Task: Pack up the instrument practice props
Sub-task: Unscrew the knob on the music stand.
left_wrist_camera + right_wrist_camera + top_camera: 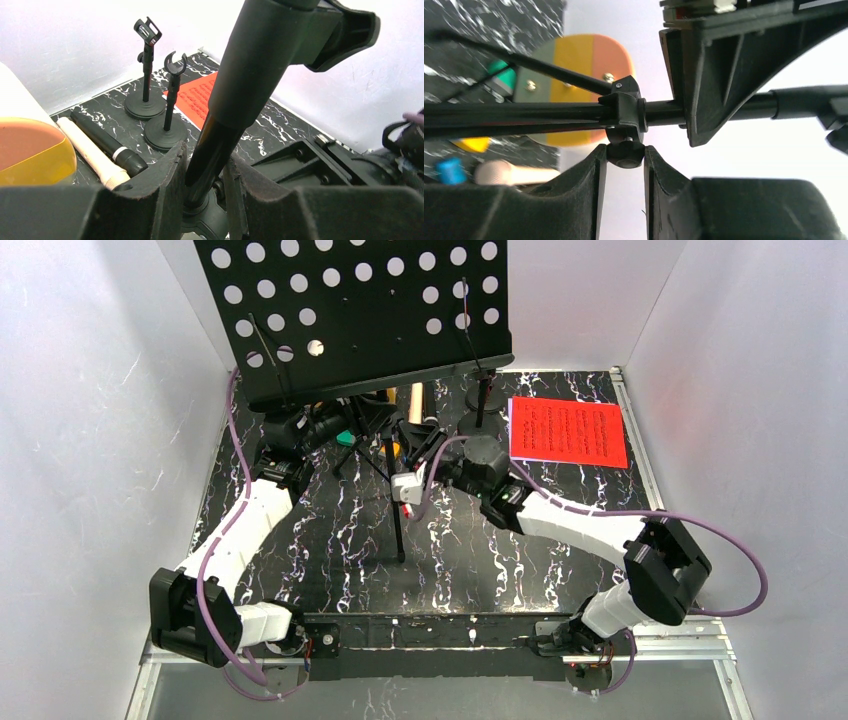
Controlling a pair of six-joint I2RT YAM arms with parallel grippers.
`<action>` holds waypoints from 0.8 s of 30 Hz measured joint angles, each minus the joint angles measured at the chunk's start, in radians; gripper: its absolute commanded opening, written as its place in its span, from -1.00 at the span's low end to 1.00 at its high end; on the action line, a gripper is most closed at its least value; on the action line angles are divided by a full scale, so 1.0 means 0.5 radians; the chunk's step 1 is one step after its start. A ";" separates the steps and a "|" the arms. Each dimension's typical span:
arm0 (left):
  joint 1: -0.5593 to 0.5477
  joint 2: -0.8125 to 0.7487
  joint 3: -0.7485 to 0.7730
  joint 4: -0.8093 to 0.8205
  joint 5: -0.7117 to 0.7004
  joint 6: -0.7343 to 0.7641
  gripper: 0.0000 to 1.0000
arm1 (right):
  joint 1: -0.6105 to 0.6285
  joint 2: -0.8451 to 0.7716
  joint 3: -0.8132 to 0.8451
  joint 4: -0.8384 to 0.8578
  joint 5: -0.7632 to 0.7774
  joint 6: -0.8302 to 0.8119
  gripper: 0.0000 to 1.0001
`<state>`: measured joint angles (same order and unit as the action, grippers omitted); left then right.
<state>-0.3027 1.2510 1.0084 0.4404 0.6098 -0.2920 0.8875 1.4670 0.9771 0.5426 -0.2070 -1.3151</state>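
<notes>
The black perforated music rack leans at the back of the table, its tripod legs spread below. My left gripper is shut on its thick black pole, with both pads pressed against the tube. My right gripper pinches the small knob under the leg collar between its fingertips. A red sheet-music page lies flat at the back right. Two mic holders stand beside it. A cream microphone and a black microphone lie side by side.
A rounded green, yellow and orange striped object lies under the rack, close to my left gripper. White walls enclose the marbled black table on the left, back and right.
</notes>
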 measured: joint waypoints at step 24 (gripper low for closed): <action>-0.010 0.003 0.075 -0.164 -0.015 0.037 -1.00 | 0.246 0.304 -0.404 1.110 0.576 -1.154 -0.88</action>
<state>-0.3077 1.2526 1.0458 0.3584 0.6022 -0.2733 1.0103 1.6192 0.7753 1.0977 0.0811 -1.8923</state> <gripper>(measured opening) 0.276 0.369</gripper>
